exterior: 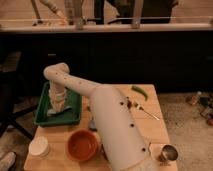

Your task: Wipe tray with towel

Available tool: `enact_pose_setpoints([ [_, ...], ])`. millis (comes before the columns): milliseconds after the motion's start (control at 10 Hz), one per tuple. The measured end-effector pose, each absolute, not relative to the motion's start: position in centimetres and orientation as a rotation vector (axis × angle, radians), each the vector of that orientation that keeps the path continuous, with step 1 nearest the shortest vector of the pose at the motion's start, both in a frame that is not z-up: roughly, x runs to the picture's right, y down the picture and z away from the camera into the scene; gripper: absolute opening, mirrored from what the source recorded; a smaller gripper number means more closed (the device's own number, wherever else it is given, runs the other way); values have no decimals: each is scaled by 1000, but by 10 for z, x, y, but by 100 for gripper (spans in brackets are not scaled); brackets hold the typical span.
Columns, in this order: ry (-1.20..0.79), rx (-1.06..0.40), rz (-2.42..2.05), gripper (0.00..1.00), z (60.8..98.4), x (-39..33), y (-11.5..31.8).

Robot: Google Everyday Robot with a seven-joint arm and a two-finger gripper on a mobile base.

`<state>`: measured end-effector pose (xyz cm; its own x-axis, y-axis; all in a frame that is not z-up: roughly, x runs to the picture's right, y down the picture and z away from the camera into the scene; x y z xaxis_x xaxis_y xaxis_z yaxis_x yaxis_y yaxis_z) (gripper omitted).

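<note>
The green tray [44, 114] lies at the table's left back corner. My arm reaches from the lower right, bends at the elbow above the tray and points straight down into it. The gripper [57, 104] is inside the tray near its middle, shut on the pale light-blue towel [55, 111]. The towel bunches under the gripper and rests on the tray floor. The towel hides the fingertips.
An orange bowl [82, 145] sits at the table's front, with a white cup [39, 147] to its left. A green pepper [140, 91], a fork [146, 111] and a metal cup [168, 153] lie on the right side. My forearm covers the table's middle.
</note>
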<state>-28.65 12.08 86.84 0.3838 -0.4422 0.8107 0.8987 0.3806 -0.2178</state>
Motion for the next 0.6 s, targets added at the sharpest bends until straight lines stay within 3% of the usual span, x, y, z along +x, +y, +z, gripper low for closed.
enact_pose_setpoints([
  [600, -692, -812, -892, 0, 862, -210, 133],
])
